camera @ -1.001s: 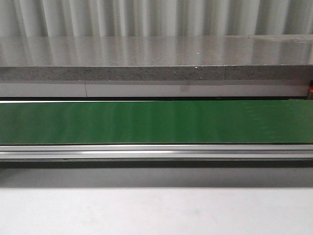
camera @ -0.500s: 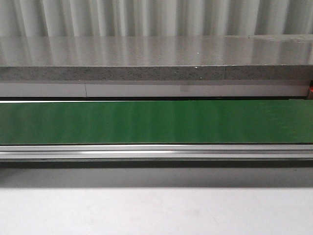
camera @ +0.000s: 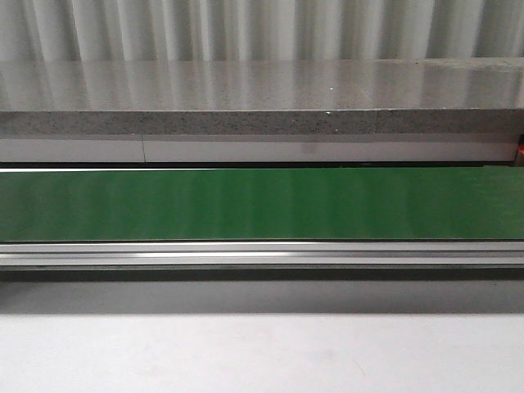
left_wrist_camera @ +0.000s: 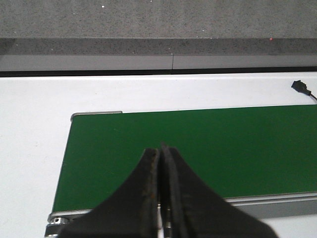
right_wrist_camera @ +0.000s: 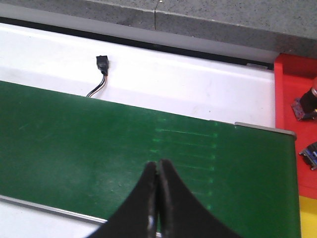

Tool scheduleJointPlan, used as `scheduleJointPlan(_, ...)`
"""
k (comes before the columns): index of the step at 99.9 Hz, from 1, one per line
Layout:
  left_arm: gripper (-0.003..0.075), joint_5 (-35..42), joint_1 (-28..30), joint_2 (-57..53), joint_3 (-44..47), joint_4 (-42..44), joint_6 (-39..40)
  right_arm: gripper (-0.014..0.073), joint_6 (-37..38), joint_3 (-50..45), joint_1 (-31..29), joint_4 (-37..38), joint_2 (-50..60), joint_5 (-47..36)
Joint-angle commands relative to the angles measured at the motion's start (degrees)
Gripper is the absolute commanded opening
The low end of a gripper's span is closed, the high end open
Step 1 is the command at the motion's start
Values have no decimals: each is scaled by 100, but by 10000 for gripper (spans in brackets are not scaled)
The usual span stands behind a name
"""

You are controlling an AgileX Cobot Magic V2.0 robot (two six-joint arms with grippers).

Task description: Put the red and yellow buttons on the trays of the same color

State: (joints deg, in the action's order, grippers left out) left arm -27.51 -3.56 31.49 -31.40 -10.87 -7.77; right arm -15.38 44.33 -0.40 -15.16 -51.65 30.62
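Note:
The green conveyor belt (camera: pixel 262 205) carries no button in any view. My left gripper (left_wrist_camera: pixel 160 148) is shut and empty, hovering over the belt's left end (left_wrist_camera: pixel 148 144). My right gripper (right_wrist_camera: pixel 159 163) is also shut and empty, above the belt's right end (right_wrist_camera: pixel 99 139). Beyond that end, the right wrist view shows the red tray (right_wrist_camera: pixel 287 89) with two small buttons on blue bases in it, one (right_wrist_camera: pixel 304 105) with a dark reddish cap and one (right_wrist_camera: pixel 309 153) cut by the frame edge. A corner of the yellow tray (right_wrist_camera: pixel 308 218) shows beside it. Neither gripper appears in the front view.
An aluminium rail (camera: pixel 262 254) runs along the belt's near side. A grey stone ledge (camera: pixel 262 98) stands behind the belt. A black connector on a cable (right_wrist_camera: pixel 101 63) lies on the white table behind the belt, and the connector (left_wrist_camera: pixel 300 87) also shows in the left wrist view.

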Motion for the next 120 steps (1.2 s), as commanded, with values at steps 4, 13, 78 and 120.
scheduleJointPlan(4,-20,426,-56,-6,-163,-85,21,-66,-69,152,-2,-34,85,-322)
scheduleJointPlan(13,-20,426,-56,-6,-163,-85,21,-66,-69,132,-2,51,121,-359)
scheduleJointPlan(78,-20,426,-56,-6,-163,-85,21,-66,2217,-2970,-2,1831,3126,-2912)
scheduleJointPlan(120,-20,426,-56,-6,-163,-85,21,-66,2217,-4380,-2,1831,5323,-3062)
